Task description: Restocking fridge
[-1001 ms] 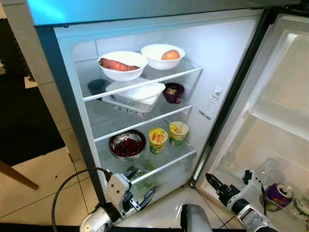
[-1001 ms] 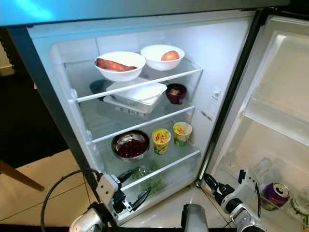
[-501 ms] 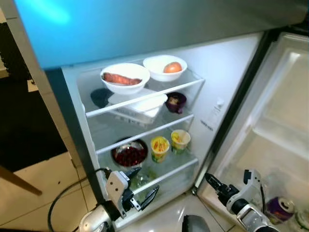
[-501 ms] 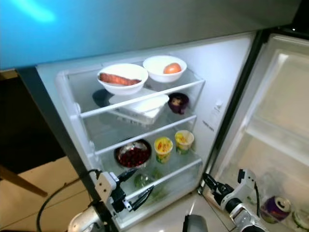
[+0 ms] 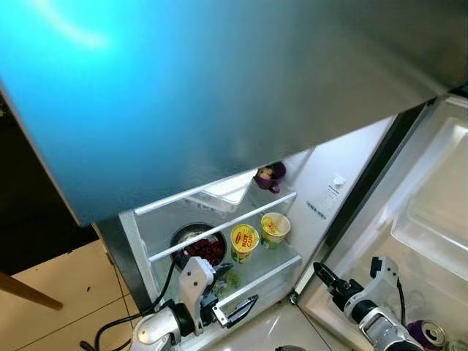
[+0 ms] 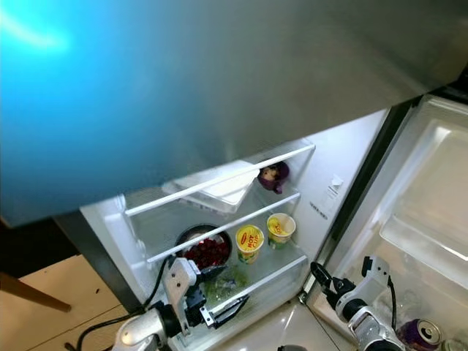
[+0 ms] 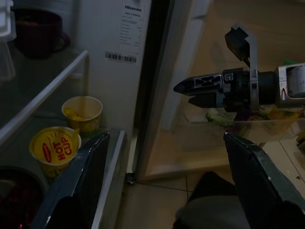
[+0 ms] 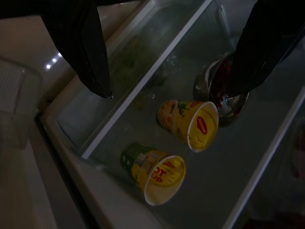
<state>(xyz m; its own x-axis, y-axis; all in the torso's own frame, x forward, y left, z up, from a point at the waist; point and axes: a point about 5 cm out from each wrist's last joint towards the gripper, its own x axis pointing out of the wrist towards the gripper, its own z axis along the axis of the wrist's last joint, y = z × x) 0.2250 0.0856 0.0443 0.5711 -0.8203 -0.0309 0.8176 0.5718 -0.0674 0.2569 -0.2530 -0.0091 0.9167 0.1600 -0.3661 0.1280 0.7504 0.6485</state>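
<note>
Low in the frame, before the open white fridge [image 5: 322, 183], the left claw [image 5: 232, 292] hangs with fingers apart, empty. Right claw [image 5: 323, 274] at lower right likewise spread. Two yellow paper noodle cups [image 5: 245, 240] stand mid-frame on the glass shelf [image 5: 274, 265] beside a steel bowl of red berries [image 5: 199, 247].

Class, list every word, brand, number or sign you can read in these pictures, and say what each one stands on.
"HOT CUP": lid of the yellow noodle cup on the lower fridge shelf.
"Hisense": top of the white sticker on the fridge's inner wall.
The sticker's small print and barcode digits are too small to read.
The second cup shows part of "HOT CUP"; the purple can shows nothing legible.
</note>
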